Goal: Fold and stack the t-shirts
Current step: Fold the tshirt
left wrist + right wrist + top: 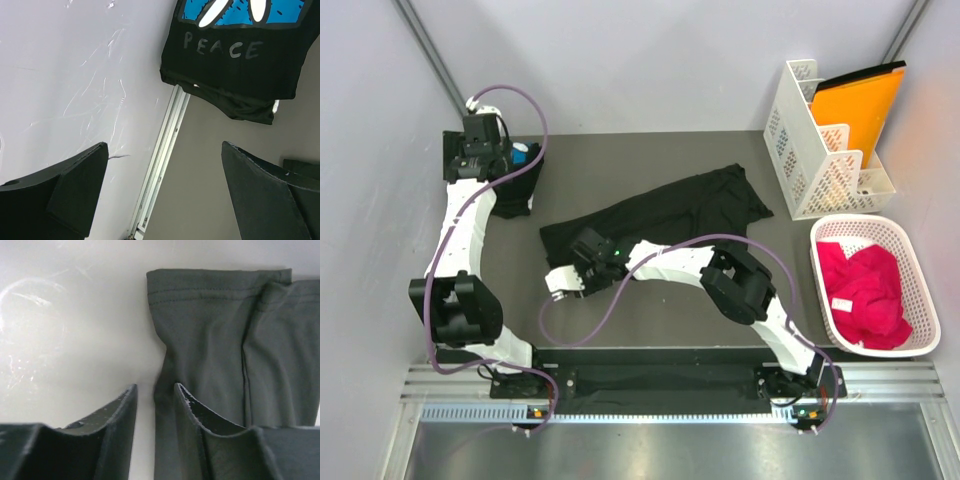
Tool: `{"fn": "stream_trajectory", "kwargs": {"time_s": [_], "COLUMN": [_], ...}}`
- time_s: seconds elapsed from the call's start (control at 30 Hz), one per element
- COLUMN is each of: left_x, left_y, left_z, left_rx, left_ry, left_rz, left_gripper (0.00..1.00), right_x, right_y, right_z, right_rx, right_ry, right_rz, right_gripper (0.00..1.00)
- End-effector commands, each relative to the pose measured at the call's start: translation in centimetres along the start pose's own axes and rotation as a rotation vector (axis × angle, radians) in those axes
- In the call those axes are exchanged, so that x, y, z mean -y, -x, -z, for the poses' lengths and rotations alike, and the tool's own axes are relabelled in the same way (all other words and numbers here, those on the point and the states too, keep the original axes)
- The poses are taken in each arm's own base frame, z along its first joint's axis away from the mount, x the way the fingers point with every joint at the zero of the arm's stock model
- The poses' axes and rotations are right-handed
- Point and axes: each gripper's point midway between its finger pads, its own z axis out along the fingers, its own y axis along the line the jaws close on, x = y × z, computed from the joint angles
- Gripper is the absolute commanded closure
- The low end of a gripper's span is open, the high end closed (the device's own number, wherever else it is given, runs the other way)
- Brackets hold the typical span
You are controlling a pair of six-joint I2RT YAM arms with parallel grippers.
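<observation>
A black t-shirt (660, 215) lies spread in a long diagonal strip across the middle of the table. Its hemmed end (220, 335) fills the right wrist view. My right gripper (560, 285) sits low at the strip's near-left end. Its jaws (155, 390) stand narrowly open, with the cloth's edge in the gap beside the right finger and bare table beside the left one. A second t-shirt (235, 55) lies folded at the far left, with a blue print with white petals and the word PEACE. My left gripper (164, 145) hovers beside it, wide open and holding nothing.
A white file rack (810, 150) with orange folders stands at the back right. In front of it is a white basket (920, 290) holding pink cloth (865, 290). A metal rail (165, 150) and the wall run along the table's left edge.
</observation>
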Motion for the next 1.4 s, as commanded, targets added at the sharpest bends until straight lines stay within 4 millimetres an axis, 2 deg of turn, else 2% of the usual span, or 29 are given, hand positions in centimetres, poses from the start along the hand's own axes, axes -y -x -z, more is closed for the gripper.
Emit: {"fn": "stream_trajectory", "kwargs": {"time_s": [0.0, 0.07, 0.23, 0.53, 0.8, 1.07, 1.2, 1.3, 1.37], "left_x": [-1.4, -1.4, -1.7, -1.7, -1.6, -1.5, -1.4, -1.4, -1.4], "left_y": [2.4, 2.5, 2.9, 3.3, 3.3, 3.0, 3.1, 3.1, 3.3], "left_z": [1.2, 1.2, 1.3, 1.2, 1.2, 1.2, 1.3, 1.2, 1.3], "left_rx": [0.074, 0.075, 0.082, 0.094, 0.097, 0.093, 0.097, 0.093, 0.098], "left_ry": [0.02, 0.015, 0.03, 0.026, 0.02, 0.018, 0.011, 0.011, 0.008], "left_rz": [0.046, 0.049, 0.056, 0.066, 0.067, 0.06, 0.064, 0.066, 0.066], "left_gripper": [0.01, 0.01, 0.01, 0.01, 0.01, 0.01, 0.01, 0.01, 0.01], "right_x": [0.1, 0.0, -0.7, -1.7, -2.3, -5.1, -6.4, -6.4, -5.7], "right_y": [1.5, 1.4, 0.8, 0.0, -0.1, 0.3, -0.4, -0.7, -0.7], "right_z": [-1.0, -1.2, -2.0, -1.8, -0.3, 3.4, 4.4, 4.7, 4.7], "right_rx": [0.04, 0.041, 0.032, 0.011, 0.017, 0.042, 0.027, 0.019, 0.011], "right_ry": [-0.001, 0.003, 0.025, 0.047, 0.071, 0.182, 0.201, 0.192, 0.158], "right_rz": [0.024, 0.022, 0.007, 0.018, 0.034, 0.034, 0.028, 0.026, 0.032], "right_gripper": [0.68, 0.73, 0.75, 1.0, 1.0, 1.0, 1.0, 1.0, 0.79]}}
